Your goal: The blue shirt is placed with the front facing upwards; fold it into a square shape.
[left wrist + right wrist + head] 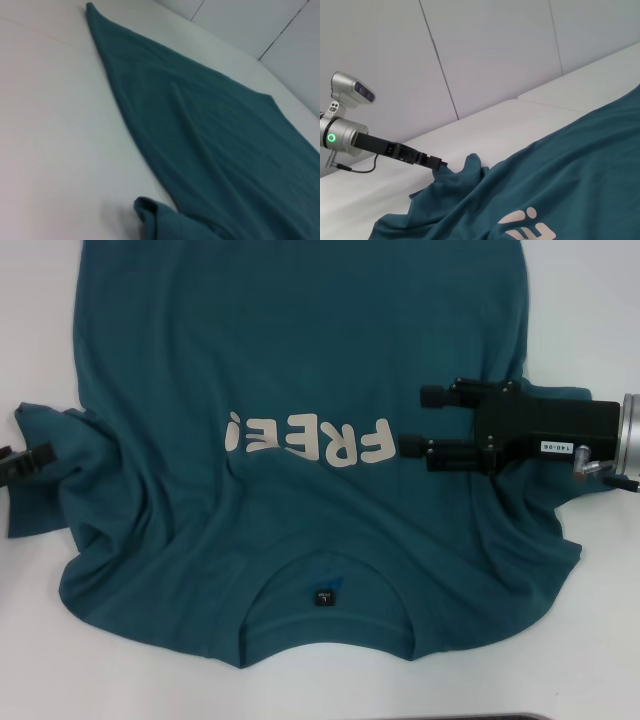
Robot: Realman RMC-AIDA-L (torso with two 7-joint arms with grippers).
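The blue shirt (300, 360) lies spread on the white table (590, 300), front up. Its collar and black neck tag (323, 597) are on the near side, and the white "FREE!" lettering (310, 440) is across its middle. My right gripper (412, 420) stands open over the shirt's right side, fingers pointing at the lettering's end. At the far left, my left gripper (30, 456) is shut on the bunched left sleeve (50, 480). In the right wrist view the left gripper (434, 161) holds that sleeve (470, 167) raised off the table. The left wrist view shows only the shirt (225, 150), the table and white wall panels.
Bare white table surface (40, 660) lies on the near left and to the right of the shirt. White wall panels (495, 55) stand beyond the table's left side. A dark strip (540, 717) marks the table's near edge.
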